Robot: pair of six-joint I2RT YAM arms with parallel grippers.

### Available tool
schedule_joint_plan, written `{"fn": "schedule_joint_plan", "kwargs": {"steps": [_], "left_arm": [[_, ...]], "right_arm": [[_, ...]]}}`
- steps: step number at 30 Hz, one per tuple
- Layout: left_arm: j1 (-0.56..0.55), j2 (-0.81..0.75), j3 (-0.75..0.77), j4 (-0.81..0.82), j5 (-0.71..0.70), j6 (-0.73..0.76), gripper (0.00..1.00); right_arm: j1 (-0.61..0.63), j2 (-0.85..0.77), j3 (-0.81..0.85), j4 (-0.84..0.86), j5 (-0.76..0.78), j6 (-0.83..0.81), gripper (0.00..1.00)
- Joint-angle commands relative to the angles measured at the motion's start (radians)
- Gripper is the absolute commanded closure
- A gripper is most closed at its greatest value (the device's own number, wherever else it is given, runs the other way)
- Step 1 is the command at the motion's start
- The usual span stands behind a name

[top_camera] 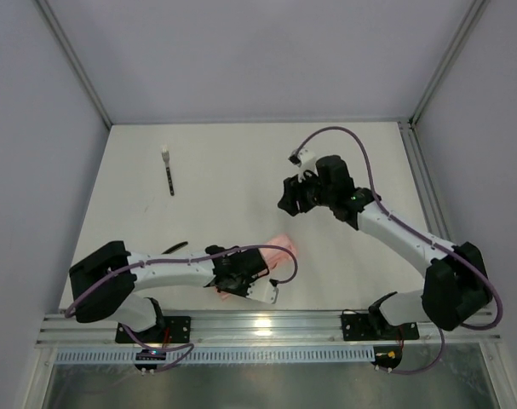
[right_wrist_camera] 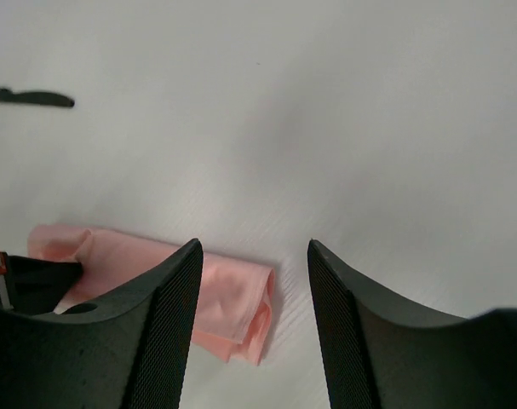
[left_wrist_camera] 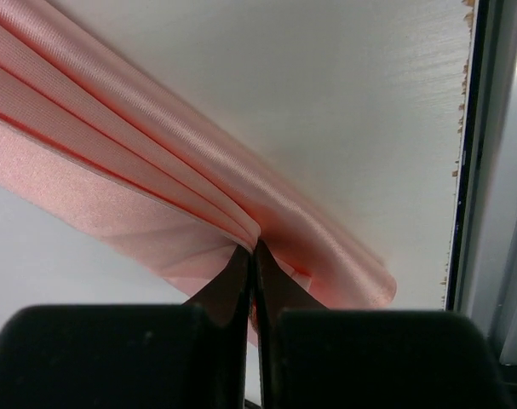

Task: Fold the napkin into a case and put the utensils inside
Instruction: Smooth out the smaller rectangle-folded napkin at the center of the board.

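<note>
The salmon-pink napkin (top_camera: 280, 247) lies folded into a narrow layered strip near the table's front, half hidden under my left arm. My left gripper (top_camera: 234, 277) is shut on the napkin's stacked folds (left_wrist_camera: 156, 170), its fingertips (left_wrist_camera: 254, 249) pinched tight on the cloth. My right gripper (top_camera: 293, 201) is open and empty, hovering above and behind the napkin's free end (right_wrist_camera: 232, 294). One black utensil (top_camera: 169, 177) with a white tip lies at the back left. A second black utensil (top_camera: 175, 248) lies by the left arm; it also shows in the right wrist view (right_wrist_camera: 28, 98).
The table's front edge with its metal rail (left_wrist_camera: 467, 170) runs just right of the napkin in the left wrist view. The left arm's wrist (right_wrist_camera: 24, 285) shows at the lower left of the right wrist view. Cage posts (top_camera: 437, 68) frame the white table.
</note>
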Motion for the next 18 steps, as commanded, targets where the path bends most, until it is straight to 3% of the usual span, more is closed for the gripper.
{"fn": "schedule_joint_plan", "kwargs": {"steps": [1, 3, 7, 18], "left_arm": [[-0.028, 0.050, -0.079, 0.002, -0.068, 0.049, 1.00], [-0.054, 0.041, -0.099, 0.019, -0.128, 0.078, 1.00], [-0.085, 0.020, -0.136, 0.023, -0.177, 0.109, 1.00], [-0.180, 0.012, -0.190, 0.077, -0.301, 0.133, 1.00]], "right_arm": [[0.048, 0.170, 0.151, -0.213, -0.178, -0.341, 0.44], [0.124, 0.249, 0.249, -0.291, -0.189, -0.488, 0.44], [0.189, 0.459, 0.367, -0.436, -0.296, -0.622, 0.43], [0.243, 0.733, 0.536, -0.563, -0.493, -0.733, 0.42]]}}
